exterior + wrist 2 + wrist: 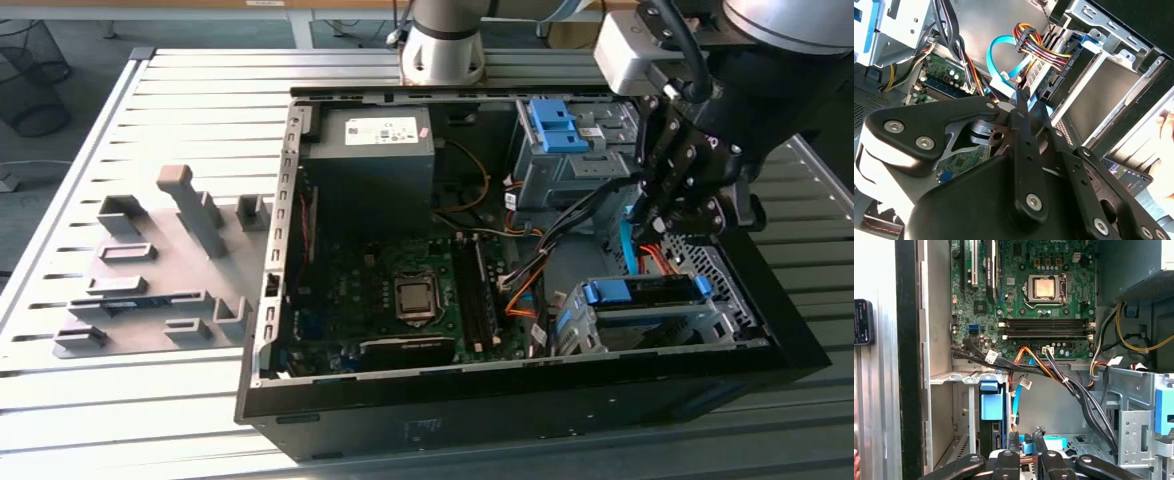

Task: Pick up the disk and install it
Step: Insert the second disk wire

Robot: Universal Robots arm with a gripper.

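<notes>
End effector (674,215): black linkage type, hanging over the open computer case (534,400) at the exterior view's right; it is slightly open. Well off to its left in the exterior view: grey fixtures (174,260) on the slatted worktop (200,100). Nearer on that side, inside the case: grey power supply box (374,165) and motherboard (387,290). Just beside it: black cable bundle (577,215) and blue cable (627,245), both running close under the tip. Below it, toward the near case wall: the disk (647,291), blue handle showing, sitting in the lower drive cage (587,325) and apart from the end effector. Hazards, as judged: loose cables snagging on the linkage and dragging a connector loose; the tip striking the cage wall in this tight corner; the disk binding on its rails if pushed askew.
</notes>
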